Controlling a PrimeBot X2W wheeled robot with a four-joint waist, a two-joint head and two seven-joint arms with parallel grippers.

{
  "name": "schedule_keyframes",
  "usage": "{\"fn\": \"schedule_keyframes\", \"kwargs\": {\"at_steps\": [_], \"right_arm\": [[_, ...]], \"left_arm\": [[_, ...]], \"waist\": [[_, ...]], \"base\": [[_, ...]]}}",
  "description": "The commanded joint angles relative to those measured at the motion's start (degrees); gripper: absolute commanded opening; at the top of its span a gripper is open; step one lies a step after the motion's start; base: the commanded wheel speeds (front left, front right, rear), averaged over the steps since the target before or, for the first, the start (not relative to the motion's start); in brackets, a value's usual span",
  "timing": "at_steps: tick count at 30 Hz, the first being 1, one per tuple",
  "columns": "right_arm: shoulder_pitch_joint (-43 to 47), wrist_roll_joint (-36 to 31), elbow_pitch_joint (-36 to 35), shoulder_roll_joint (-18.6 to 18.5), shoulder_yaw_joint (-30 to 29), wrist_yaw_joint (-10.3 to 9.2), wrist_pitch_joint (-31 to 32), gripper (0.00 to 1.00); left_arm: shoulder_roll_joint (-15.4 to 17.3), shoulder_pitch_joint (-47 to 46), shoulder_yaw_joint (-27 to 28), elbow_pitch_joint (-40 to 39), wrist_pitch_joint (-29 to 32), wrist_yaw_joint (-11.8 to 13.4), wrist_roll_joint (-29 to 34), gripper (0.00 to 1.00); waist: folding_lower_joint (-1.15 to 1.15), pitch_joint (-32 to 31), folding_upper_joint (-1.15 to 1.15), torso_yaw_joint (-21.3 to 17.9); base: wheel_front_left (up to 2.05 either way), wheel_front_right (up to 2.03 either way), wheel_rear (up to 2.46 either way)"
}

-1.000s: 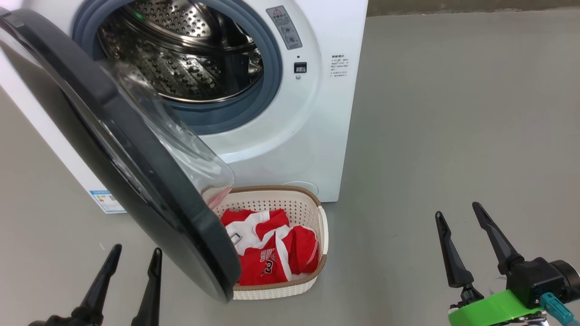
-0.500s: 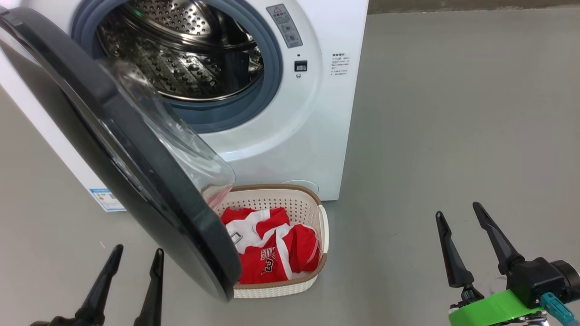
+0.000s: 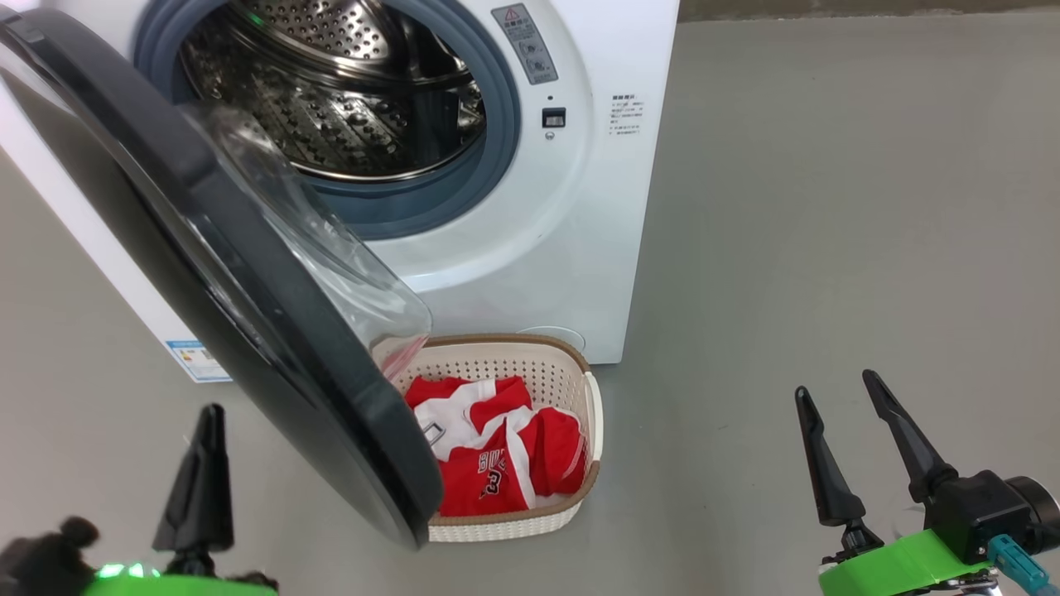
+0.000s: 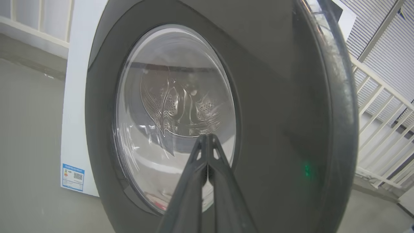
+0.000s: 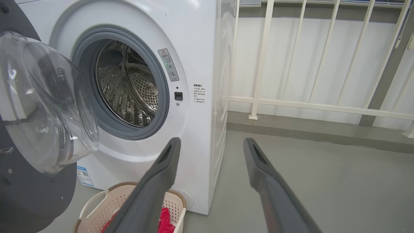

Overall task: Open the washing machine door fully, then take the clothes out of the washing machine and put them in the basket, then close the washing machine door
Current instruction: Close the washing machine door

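Washing machine door (image 3: pixel 248 273) stands swung wide at the left. Its black rim angles down toward me and its clear bulge faces the drum (image 3: pixel 348 108).

Left jaws: together and holding nothing, with the fingers (image 3: pixel 199 488) low on the floor (image 3: pixel 828 207) side of the door. In the left wrist view they aim at the door's (image 4: pixel 268 97) outer face, near the bottom of the glass. I cannot tell whether the tips are touching it.

Washing machine (image 3: pixel 580 248): what I can see of the steel drum looks bare, with no red in it.

Basket (image 3: pixel 592 414): sits on the floor against the machine's front, at its lower right corner. The clothes (image 3: pixel 489 463) lie bundled inside, red with white panels. In the head view the door's lower edge covers the basket's left end.

Right jaws: apart and empty, with the fingers (image 3: pixel 828 480) well clear on the right, over bare floor.

Step in hand, by my reckoning: unloading is done and only closing the door remains. The closed left fingers suit a push. The next move calls for pressing the outer face near the free edge and following the door's arc toward the seal until the latch catches. The risk is the rim grazing the basket on the way round.
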Motion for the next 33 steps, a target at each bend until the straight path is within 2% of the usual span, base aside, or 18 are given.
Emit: {"fn": "schedule_keyframes", "kwargs": {"at_steps": [1, 6, 10, 12, 18, 24, 28, 33], "right_arm": [[-1.3, 0.2, -1.3, -0.5, 1.4, 0.36, -0.4, 1.00], [-1.9, 0.2, -1.3, -0.5, 1.4, 0.36, -0.4, 1.00], [-2.2, 0.0, -1.1, -0.5, 1.5, 0.36, -0.4, 1.00], [-2.3, 0.0, -1.0, -0.5, 1.5, 0.36, -0.4, 1.00], [-2.5, 0.0, -0.9, -0.5, 1.7, 0.36, -0.4, 1.00], [-2.8, 0.0, -0.9, -0.5, 2.0, 0.36, -0.4, 1.00], [-3.1, 0.1, -0.9, -0.5, 2.4, 0.36, -0.4, 1.00], [-3.3, 0.4, -0.7, -0.5, 2.5, 0.36, -0.4, 1.00]], "left_arm": [[0.3, -2.9, 2.8, -1.9, 0.7, 0.1, -1.7, 0.00], [-2.6, -6.1, 6.7, -2.5, 6.4, 3.2, -16.6, 0.00], [-3.6, -7.8, 8.0, -4.6, 11.9, 6.6, -31.8, 0.00], [-3.7, -7.9, 8.1, -6.1, 13.5, 8.7, -37.2, 0.00], [-3.8, -6.7, 6.9, -11.2, 13.9, 13.4, -46.1, 0.00], [-3.8, -5.6, 3.3, -16.2, 14.8, 16.1, -53.3, 0.00], [-3.8, -5.3, 1.7, -17.7, 14.3, 16.9, -55.3, 0.00], [-3.8, -5.7, 0.8, -17.1, 12.5, 16.7, -56.0, 0.00]], "waist": [[0.00, 0.2, 0.00, -0.1], [0.00, 0.9, 0.00, -0.5], [0.00, 1.3, 0.00, -0.8], [0.00, 1.4, 0.00, -1.1], [0.00, 1.7, 0.00, -2.0], [0.00, 2.4, 0.00, -3.2], [0.00, 2.9, 0.00, -4.5], [0.00, 3.5, 0.00, -6.4]], "base": [[0.00, 0.00, 0.00], [0.00, 0.00, 0.00], [0.00, 0.00, 0.00], [0.00, 0.00, 0.00], [0.00, 0.00, 0.00], [0.00, 0.00, 0.00], [0.00, 0.00, 0.00], [0.00, 0.00, 0.00]]}}
